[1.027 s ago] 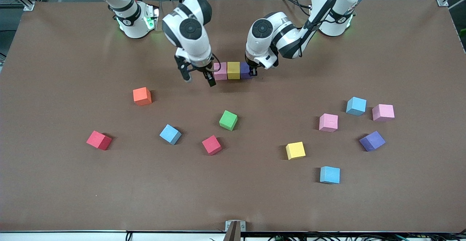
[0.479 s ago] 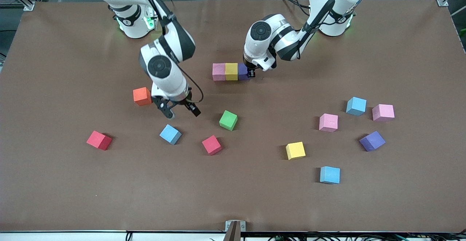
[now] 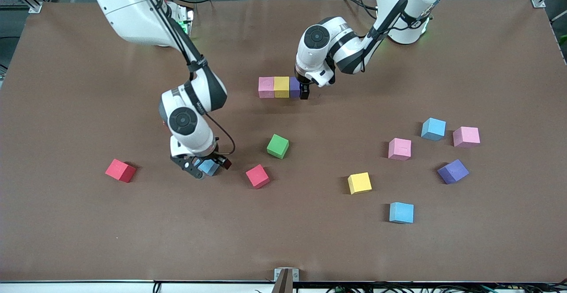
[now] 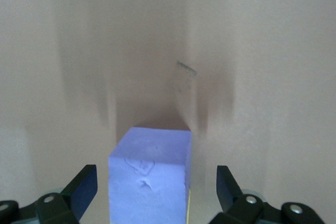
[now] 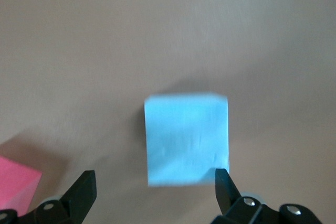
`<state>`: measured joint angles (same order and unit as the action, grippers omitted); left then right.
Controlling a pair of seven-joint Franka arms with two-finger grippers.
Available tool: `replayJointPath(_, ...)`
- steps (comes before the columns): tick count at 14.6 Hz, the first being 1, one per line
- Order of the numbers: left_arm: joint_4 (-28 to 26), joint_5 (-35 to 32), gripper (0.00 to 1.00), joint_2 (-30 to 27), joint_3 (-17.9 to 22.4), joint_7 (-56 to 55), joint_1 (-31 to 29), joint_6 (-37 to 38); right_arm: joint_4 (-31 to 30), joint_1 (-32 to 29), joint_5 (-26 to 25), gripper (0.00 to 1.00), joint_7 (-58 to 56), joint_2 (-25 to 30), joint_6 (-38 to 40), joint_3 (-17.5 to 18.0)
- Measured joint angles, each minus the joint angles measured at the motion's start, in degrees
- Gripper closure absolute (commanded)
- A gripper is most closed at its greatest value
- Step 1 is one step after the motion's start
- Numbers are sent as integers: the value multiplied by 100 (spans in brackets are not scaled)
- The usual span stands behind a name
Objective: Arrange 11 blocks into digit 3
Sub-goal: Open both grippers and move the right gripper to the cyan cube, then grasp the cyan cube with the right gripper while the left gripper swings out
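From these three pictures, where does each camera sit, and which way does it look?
Front view: high across the table, facing both arms' bases; shows the left gripper at the purple block and the right gripper at a light blue block.
Left wrist view: on the left wrist, looking down at the purple block; open fingers flank it.
Right wrist view: on the right wrist, looking down at the light blue block; open fingers show.
Each wrist view shares its block with the front view.

The brown table (image 3: 88, 231) carries 14 loose blocks (image 3: 359, 183) (3 touching in a row (image 3: 281, 87)).
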<state>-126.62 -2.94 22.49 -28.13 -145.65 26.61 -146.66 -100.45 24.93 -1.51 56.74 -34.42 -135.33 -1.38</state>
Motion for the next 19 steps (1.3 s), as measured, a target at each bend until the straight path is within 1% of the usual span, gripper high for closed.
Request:
replayJointPath(2, 170, 0, 0, -207, -6, 157, -1, 404, 95, -173, 0, 0, -372, -38, 113, 2)
replayJointPath(6, 699, 0, 0, -805, -2, 678, -88, 1608, 116, -211, 0, 0, -454, -40, 188, 11)
replayJointPath(8, 1073, 0, 0, -927, 4, 1192, -370, 2046, 114, -215, 1, 0, -454, -60, 211, 11)
replayJointPath(10, 1488, -1, 0, -937, 13, 1891, -846, 2429, 112, -219, 1, 0, -454, -124, 214, 11)
replayJointPath(11, 1676, 0, 0, -930, 27, 2273, -1075, 2585, 112, -220, 3, 6, -453, -164, 211, 11)
replayJointPath(12, 1836, 0, 0, -921, 37, 2648, -1291, 2686, 112, -222, 3, 26, -452, -203, 205, 12)
replayJointPath(13, 1981, 0, 0, -911, 44, 3035, -1506, 2758, 113, -222, 3, 58, -450, -230, 202, 12)
replayJointPath(14, 2107, 0, 0, -901, 49, 3389, -1697, 2824, 113, -222, 3, 83, -451, -238, 202, 13)
replayJointPath(15, 2227, 0, 0, -888, 51, 3734, -1864, 2915, 116, -222, 3, 99, -451, -238, 202, 17)
replayJointPath(17, 2454, -7, 0, -869, 54, 4388, -2139, 3088, 132, -222, 3, 100, -456, -238, 202, 37)
replayJointPath(19, 2628, -185, 0, -859, 53, 5083, -2390, 3254, 169, -218, 1, 100, -625, -233, 208, 86)
